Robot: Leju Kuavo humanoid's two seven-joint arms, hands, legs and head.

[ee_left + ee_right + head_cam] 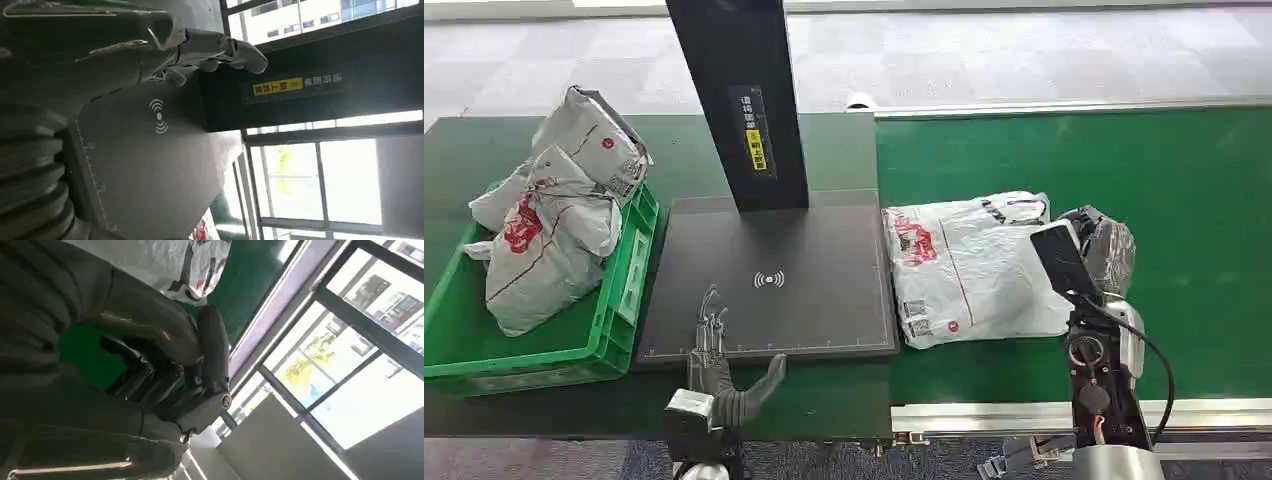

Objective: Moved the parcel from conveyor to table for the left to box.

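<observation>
A white plastic parcel [969, 265] with red print lies flat on the green conveyor belt [1144, 160], just right of the black scanner pad [769, 280]. My right hand [1107, 245] hovers at the parcel's right edge. In the right wrist view its fingers [165, 385] are curled in under the thumb with green belt showing behind them and the parcel [150, 260] lying beyond, outside the grasp. My left hand [716, 350] stretches flat and open over the pad's near edge. The left wrist view shows its fingers [225, 50] apart above the pad [150, 150].
A green crate [619, 300] at the left holds several bagged parcels [554, 220] piled above its rim. A black post [744, 100] with a yellow label stands at the back of the pad. The conveyor's metal edge [984, 412] runs along the near side.
</observation>
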